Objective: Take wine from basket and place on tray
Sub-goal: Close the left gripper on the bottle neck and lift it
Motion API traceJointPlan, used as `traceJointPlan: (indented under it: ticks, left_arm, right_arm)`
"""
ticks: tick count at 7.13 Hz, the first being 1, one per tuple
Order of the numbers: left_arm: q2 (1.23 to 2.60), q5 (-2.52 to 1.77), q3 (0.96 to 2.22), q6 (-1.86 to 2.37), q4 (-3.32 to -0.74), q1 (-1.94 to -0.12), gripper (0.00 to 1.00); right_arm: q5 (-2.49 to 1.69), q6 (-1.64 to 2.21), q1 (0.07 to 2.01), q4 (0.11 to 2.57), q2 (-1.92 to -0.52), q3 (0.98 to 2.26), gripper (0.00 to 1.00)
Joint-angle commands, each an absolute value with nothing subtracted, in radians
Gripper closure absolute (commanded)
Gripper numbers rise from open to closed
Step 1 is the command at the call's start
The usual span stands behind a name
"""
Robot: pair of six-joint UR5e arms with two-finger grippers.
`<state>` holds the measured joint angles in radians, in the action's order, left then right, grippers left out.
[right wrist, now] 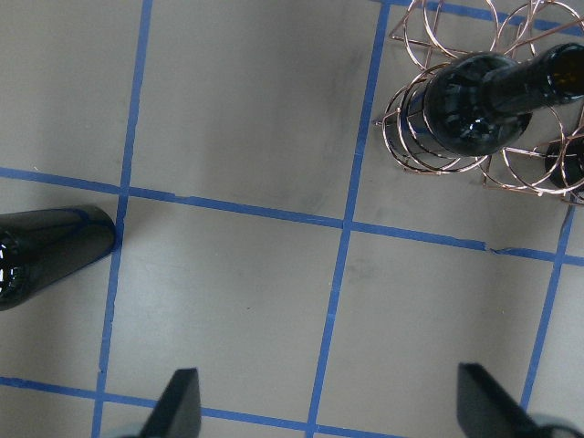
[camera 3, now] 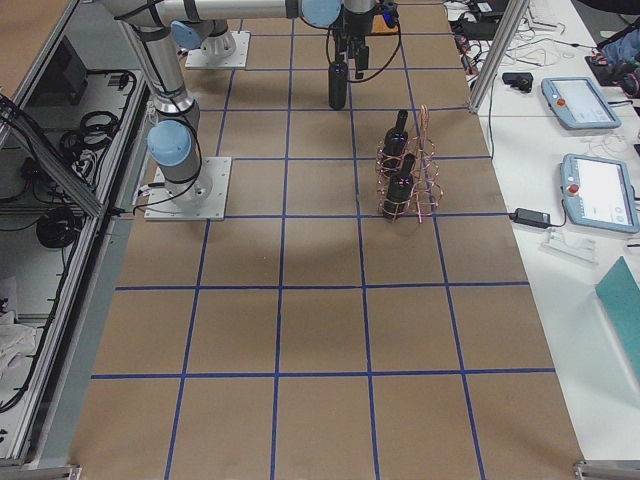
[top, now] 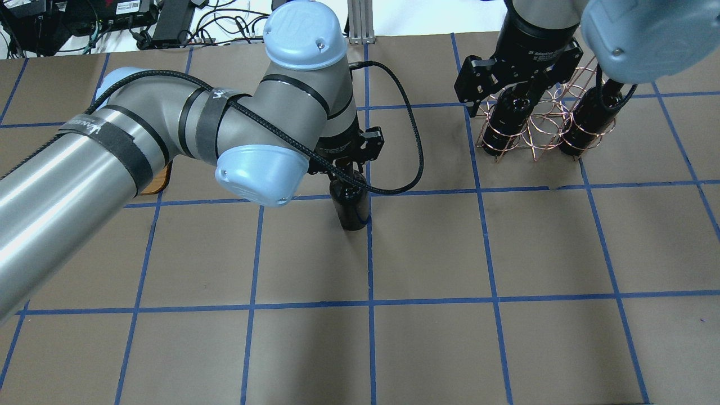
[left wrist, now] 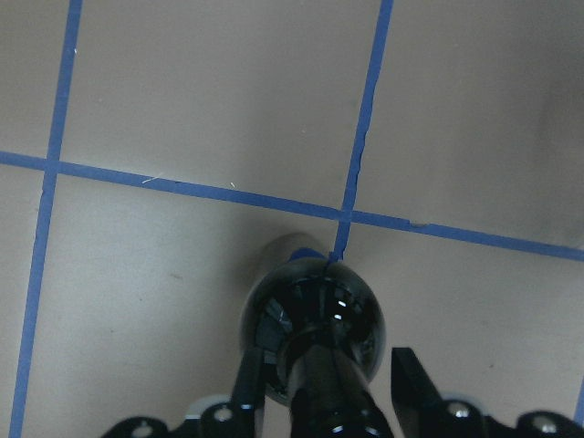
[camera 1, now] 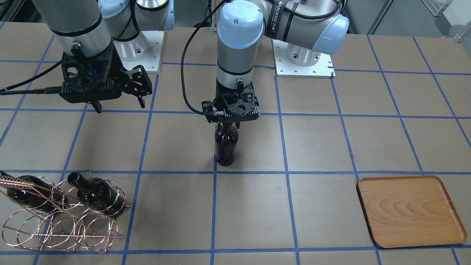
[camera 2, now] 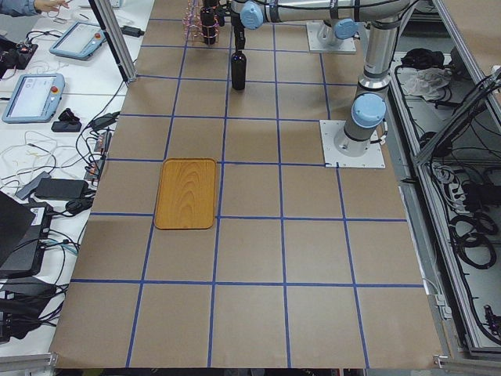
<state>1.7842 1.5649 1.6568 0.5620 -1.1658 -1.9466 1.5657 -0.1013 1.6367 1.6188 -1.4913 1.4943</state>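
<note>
A dark wine (camera 1: 226, 145) bottle stands upright on the table's middle, on a blue tape line. My left gripper (left wrist: 327, 360) hangs over it with its fingers (left wrist: 403, 374) on either side of the neck. A small gap shows on each side, and it is closing. The copper wire basket (camera 1: 62, 217) holds two more dark bottles (camera 1: 97, 193) lying in its loops. My right gripper (camera 1: 119, 101) is raised and open with nothing in it, between the basket and its base. The wooden tray (camera 1: 410, 209) lies bare at the table's other end.
Blue tape lines divide the brown table into squares. The two arm bases (camera 1: 303, 59) are bolted at the robot's side. Tablets and cables (camera 2: 35, 94) lie on a side bench past the table's edge.
</note>
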Motion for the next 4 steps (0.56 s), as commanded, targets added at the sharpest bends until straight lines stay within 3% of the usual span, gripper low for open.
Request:
traceJointPlan:
  ticks: [1,3,4]
  left_arm:
    - [1.783,1.565,1.655,0.555,-1.140,-1.947,0.63]
    - [1.782,1.563,1.661,0.557,-1.143,-1.947,0.79]
    - [1.772,1.566,1.658,0.555,-1.144,-1.947,0.94]
  right_arm:
    - [1.560,-0.101,1.637,1.617,-1.493,1.496,0.00]
    - [1.556,-0.101,1.638,1.614,-1.494,1.497,0.00]
    - [1.555,-0.101,1.638,1.614,-1.496,1.497,0.00]
